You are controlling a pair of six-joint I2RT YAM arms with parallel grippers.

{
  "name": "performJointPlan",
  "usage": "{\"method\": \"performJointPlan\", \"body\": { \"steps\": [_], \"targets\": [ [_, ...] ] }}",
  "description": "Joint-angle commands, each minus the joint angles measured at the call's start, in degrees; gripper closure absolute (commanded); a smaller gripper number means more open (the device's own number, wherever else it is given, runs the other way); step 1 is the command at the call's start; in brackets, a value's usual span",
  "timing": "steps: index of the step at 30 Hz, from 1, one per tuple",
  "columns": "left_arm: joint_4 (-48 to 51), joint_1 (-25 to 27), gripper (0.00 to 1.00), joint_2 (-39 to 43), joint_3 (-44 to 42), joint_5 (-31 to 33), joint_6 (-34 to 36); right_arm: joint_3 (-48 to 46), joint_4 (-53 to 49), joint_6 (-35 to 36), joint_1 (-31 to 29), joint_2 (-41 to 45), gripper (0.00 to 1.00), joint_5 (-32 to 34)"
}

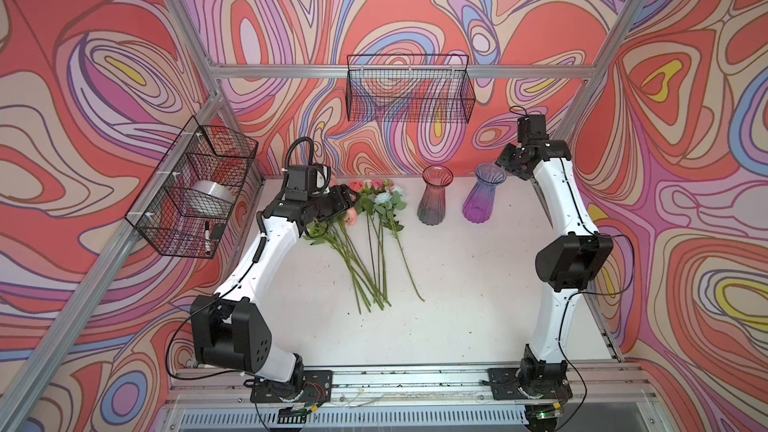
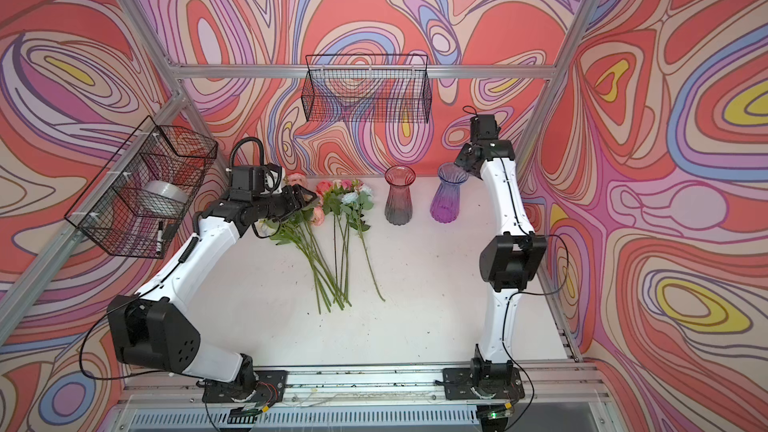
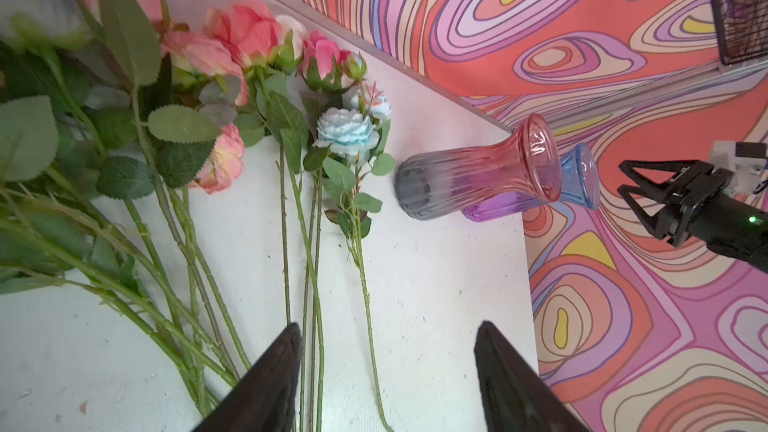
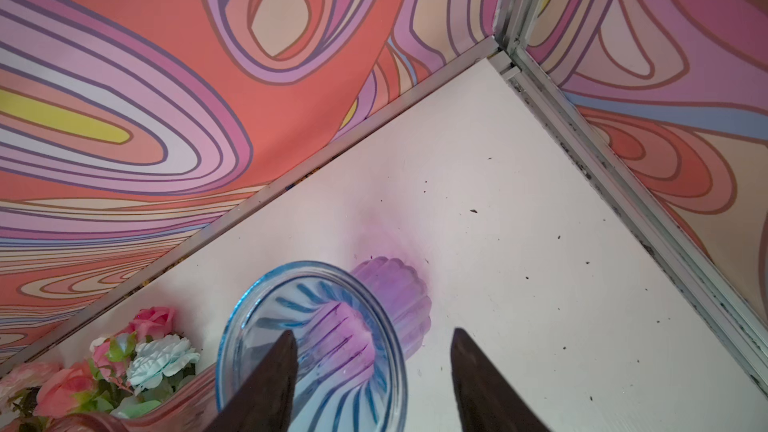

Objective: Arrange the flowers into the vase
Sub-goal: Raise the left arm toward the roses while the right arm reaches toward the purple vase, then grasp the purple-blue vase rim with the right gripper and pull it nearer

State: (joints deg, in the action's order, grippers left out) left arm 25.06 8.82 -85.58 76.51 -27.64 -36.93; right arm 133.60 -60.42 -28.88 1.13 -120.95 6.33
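Nearest us, the cut ends of the stems [image 3: 286, 243] draw together short of the near edge of the table [image 1: 478, 292], left of its middle. The flowers [image 1: 374, 234] lie flat in a loose sheaf. Their long axis runs from near edge to far edge, and the blooms [image 3: 245, 29] point at the far edge. None is in a vase yet.

Over the leafy upper part of the sheaf hangs the left gripper [image 3: 386, 328], jaws apart and empty. In its wrist view a couple of stems run between the fingers. We judge the step in hand to be picking up one flower. To do it well, we should come down on bare stem below the leaves with the jaws set across it. We should also take a single outlying stem, such as the pale blue flower's on the sheaf's right, so the tangle at the left stays down.

Along the far edge stand the red vase [image 1: 433, 201], at the middle, and the purple vase [image 1: 482, 201], near it toward the far right corner. Both are upright, mouths up. The right gripper [image 4: 374, 332] hangs at the purple vase's rim, jaws apart, one finger above the mouth, gripping nothing. We judge it is there to steady that vase.
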Motion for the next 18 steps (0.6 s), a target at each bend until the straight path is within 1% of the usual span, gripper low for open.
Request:
{"method": "performJointPlan", "body": {
  "steps": [1,4,8,13,18],
  "targets": [
    [-2.1,0.0,0.35,1.8,-1.5,-3.2,-1.5,0.4,-1.8,-0.4,0.6,-1.0,0.4,-3.3],
    [-2.4,0.0,0.35,2.6,-1.8,-3.0,-1.5,0.4,-2.0,-0.5,0.7,-1.7,0.43,-5.2],
    [-4.0,0.4,0.36,2.9,-3.5,-3.1,-2.2,-0.3,-1.5,-0.9,0.8,-2.6,0.43,-5.3],
    [-2.9,0.4,0.37,2.0,-2.7,-3.2,-1.8,-1.7,-0.4,-2.1,0.8,-3.4,0.44,-6.3],
    [-2.7,0.5,0.38,1.4,-2.8,-3.2,-2.0,-3.1,0.5,-2.5,0.9,-3.8,0.47,-6.6]
  ]
}}
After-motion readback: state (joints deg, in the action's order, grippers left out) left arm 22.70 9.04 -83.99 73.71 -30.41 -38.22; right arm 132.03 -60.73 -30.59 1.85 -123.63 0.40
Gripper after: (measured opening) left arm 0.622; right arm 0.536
